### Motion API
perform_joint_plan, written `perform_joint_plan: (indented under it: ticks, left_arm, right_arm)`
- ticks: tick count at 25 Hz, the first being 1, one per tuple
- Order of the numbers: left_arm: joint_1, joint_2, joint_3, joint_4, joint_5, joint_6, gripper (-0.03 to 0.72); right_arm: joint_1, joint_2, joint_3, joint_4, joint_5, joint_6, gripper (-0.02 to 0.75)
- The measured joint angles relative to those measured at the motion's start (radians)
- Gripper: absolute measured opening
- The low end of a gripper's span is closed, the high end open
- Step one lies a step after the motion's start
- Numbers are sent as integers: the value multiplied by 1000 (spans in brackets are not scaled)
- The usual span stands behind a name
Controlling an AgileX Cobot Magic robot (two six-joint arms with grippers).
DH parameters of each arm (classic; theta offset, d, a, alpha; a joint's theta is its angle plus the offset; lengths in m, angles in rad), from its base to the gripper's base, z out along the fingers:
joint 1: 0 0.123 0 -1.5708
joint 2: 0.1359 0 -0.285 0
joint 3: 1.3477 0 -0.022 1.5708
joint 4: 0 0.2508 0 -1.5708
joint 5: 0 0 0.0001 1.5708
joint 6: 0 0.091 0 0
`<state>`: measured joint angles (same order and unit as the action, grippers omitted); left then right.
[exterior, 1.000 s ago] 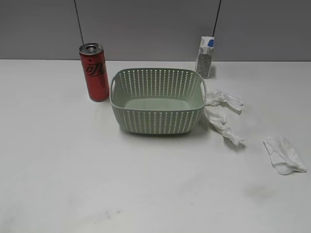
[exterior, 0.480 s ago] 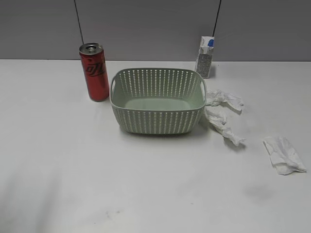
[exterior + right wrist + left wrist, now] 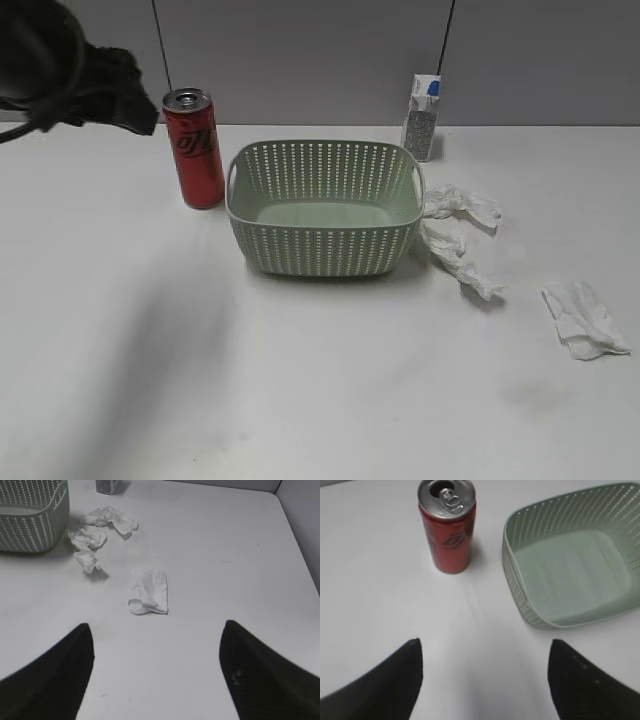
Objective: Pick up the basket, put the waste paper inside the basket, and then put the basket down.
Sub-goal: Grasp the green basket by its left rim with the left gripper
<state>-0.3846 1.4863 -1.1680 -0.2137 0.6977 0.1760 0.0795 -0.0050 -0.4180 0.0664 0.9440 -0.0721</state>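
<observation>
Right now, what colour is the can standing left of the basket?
Red with dark lettering and a silver top: the can, clearest in the left wrist view.

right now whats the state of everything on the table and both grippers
basket: upright on the table, empty
waste paper: three crumpled wads on the table, none in the basket
red can: upright, opened
carton: upright behind the basket
left gripper: open, holding nothing, above the table
right gripper: open, holding nothing, above the table

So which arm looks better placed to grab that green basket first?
Probably the left. Its open end effector faces the pale green slotted plastic basket and the red can; the right end effector faces the crumpled white paper wads.
</observation>
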Motion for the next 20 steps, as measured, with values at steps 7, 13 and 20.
perform_joint_plan:
  ticks: [7,13,20]
  left_arm:
    - [-41,310,-281,12,120,-110,592]
    - [-66,538,-475,57,233,-203,592]
    - [-109,693,-628,137,302,-342,591]
  right_arm:
    - [0,0,0,0,0,0,591]
    - [0,0,0,0,0,1,591]
    - [0,0,0,-2,0,4,591]
